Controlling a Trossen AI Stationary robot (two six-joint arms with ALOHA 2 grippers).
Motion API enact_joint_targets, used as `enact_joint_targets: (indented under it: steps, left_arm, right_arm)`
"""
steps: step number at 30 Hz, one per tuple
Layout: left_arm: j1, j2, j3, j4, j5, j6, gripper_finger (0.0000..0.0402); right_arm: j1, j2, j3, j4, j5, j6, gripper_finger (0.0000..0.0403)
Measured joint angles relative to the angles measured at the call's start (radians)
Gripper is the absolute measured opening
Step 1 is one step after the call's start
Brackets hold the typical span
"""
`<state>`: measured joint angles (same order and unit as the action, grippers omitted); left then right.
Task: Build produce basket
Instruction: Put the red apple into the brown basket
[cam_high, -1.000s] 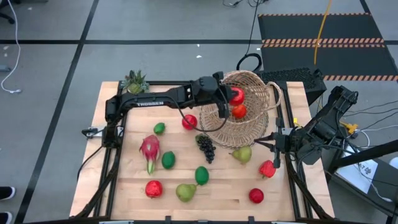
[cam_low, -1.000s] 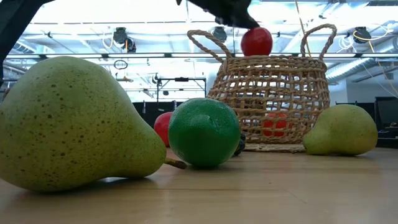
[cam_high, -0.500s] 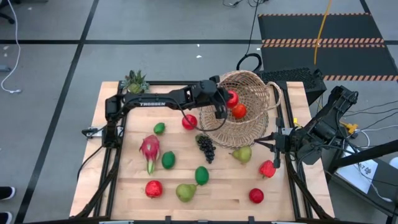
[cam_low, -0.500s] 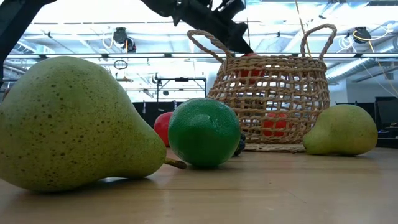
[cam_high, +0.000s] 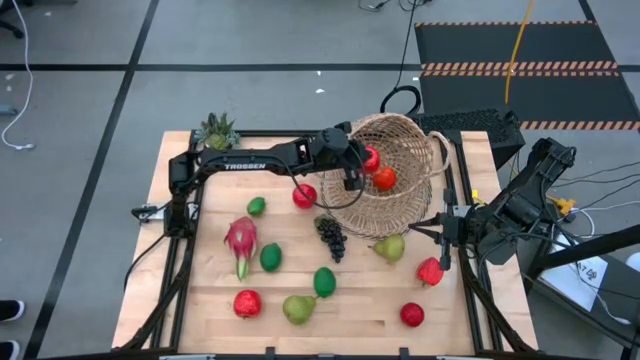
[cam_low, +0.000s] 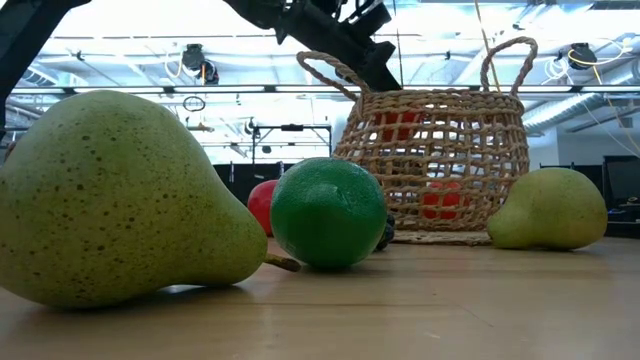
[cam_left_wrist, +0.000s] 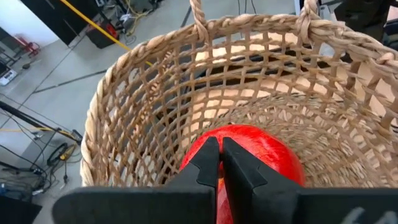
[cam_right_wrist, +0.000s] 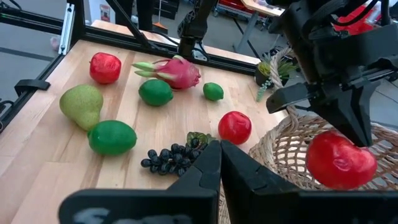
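Note:
The woven basket (cam_high: 412, 127) stands at the table's far right and holds an orange-red piece (cam_high: 385, 179). My left gripper (cam_high: 358, 165) reaches over the basket's left rim, shut on a red apple (cam_high: 372, 157). In the low view this apple (cam_low: 398, 125) shows through the wall below the rim. Other produce lies on the table: a red apple (cam_high: 304, 196), grapes (cam_high: 331, 236), a dragon fruit (cam_high: 241, 240), limes and pears. My right gripper (cam_high: 442, 224) waits shut at the basket's near right side. My left gripper meets the red apple at its top (cam_right_wrist: 348, 144) with the ends of its shut fingers (cam_right_wrist: 354, 127); the fingers hide which part they pinch. They slant down from the table's left side. The apple hangs below them inside the basket, clear of its bottom.
A small spiky potted plant (cam_high: 217, 131) stands at the far left corner. A pear (cam_high: 389, 247) lies just in front of the basket, and two red pieces (cam_high: 430, 270) (cam_high: 412, 314) lie at the near right. Bare wood shows along the near edge.
My left gripper has gone down with the red apple, tipping its fingers lower. The apple, held above the basket's rim a second ago, now hangs inside the basket below the rim.

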<state>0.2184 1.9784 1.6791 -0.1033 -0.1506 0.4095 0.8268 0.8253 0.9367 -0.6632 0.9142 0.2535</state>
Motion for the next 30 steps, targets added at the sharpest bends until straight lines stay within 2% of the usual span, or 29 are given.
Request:
enact_joint_targets:
  steps: [6, 14, 18, 30]
  left_arm:
    - [0.0, 0.0, 0.0, -0.001, 0.0, -0.001, 0.0019]
    - [0.001, 0.0, 0.0, -0.001, -0.006, -0.03, 0.0084]
    - [0.001, 0.0, 0.0, 0.001, -0.006, -0.031, 0.0103]
    - [-0.037, -0.035, 0.002, 0.113, -0.006, -0.023, 0.0095]
  right_arm:
    - [0.0, 0.0, 0.0, 0.0, 0.0, 0.0, 0.0004]
    - [0.0, 0.0, 0.0, 0.0, 0.0, 0.0, 0.0004]
    - [0.0, 0.0, 0.0, 0.0, 0.0, 0.0, 0.0004]
    - [0.0, 0.0, 0.0, 0.0, -0.001, 0.0, 0.0004]
